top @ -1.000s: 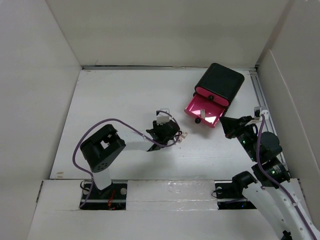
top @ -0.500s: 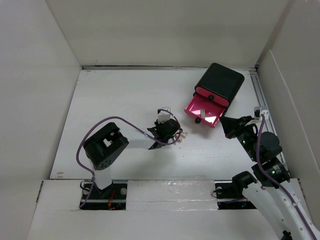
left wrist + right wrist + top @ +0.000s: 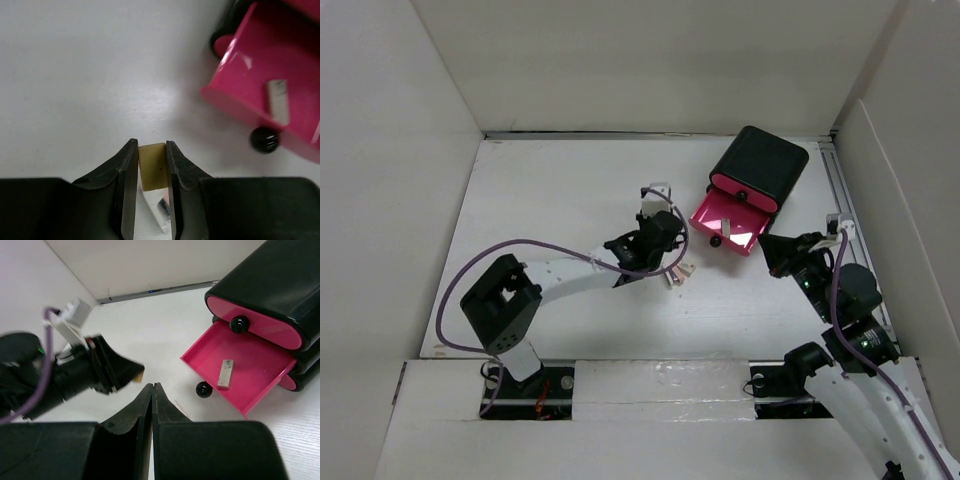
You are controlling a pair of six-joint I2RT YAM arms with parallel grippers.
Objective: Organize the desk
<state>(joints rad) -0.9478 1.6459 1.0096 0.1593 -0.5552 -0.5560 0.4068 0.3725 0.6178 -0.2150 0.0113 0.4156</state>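
block (image 3: 152, 167), pale yellow, sits pinched between the jaws of the left gripper (image 3: 151, 150), above the white desk (image 3: 75, 75); an open pink drawer (image 3: 270, 85) lies ahead to its right. the right gripper (image 3: 152, 390) is closed, empty.

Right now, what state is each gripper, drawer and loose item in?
left gripper: shut on cream block
right gripper: shut, empty
top drawer: closed
middle drawer: pulled open
pale bar: lying inside middle drawer
cream block: clamped between the left jaws
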